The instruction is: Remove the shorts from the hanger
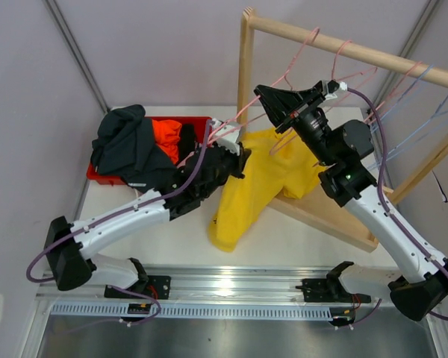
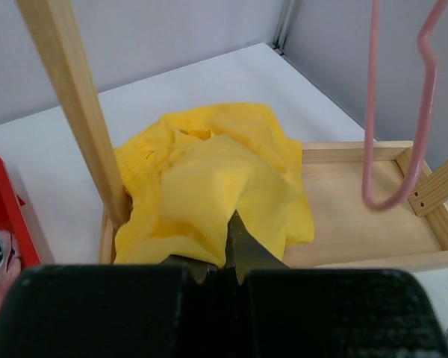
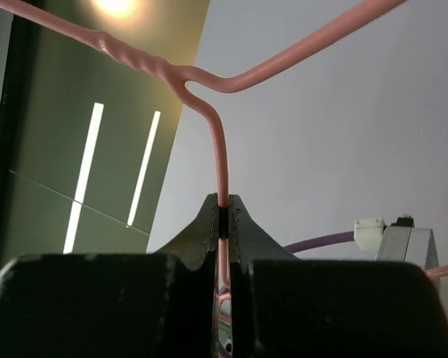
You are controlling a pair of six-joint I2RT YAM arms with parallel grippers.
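The bright yellow shorts [image 1: 263, 177] are draped over the wooden base of the rack and down onto the table. In the left wrist view they lie bunched [image 2: 209, 179] beside the rack's post. My left gripper [image 1: 243, 156] is shut on a fold of the yellow fabric [image 2: 228, 250]. My right gripper [image 1: 263, 93] is raised under the rod and shut on a pink wire hanger [image 3: 221, 153], just below its twisted neck. The dark charcoal shorts [image 1: 127, 142], orange shorts [image 1: 165, 131] and black shorts [image 1: 187, 142] lie piled in the red bin [image 1: 201, 121]. The pink patterned pair is not clearly visible.
The wooden rack has a post [image 1: 245, 71], a top rod [image 1: 358, 51] and a base frame [image 1: 336, 220]. Bare pink hangers [image 1: 342, 56] and pale blue hangers [image 1: 425, 112] hang on the rod. A pink hanger [image 2: 399, 112] dangles over the base [image 2: 358, 224].
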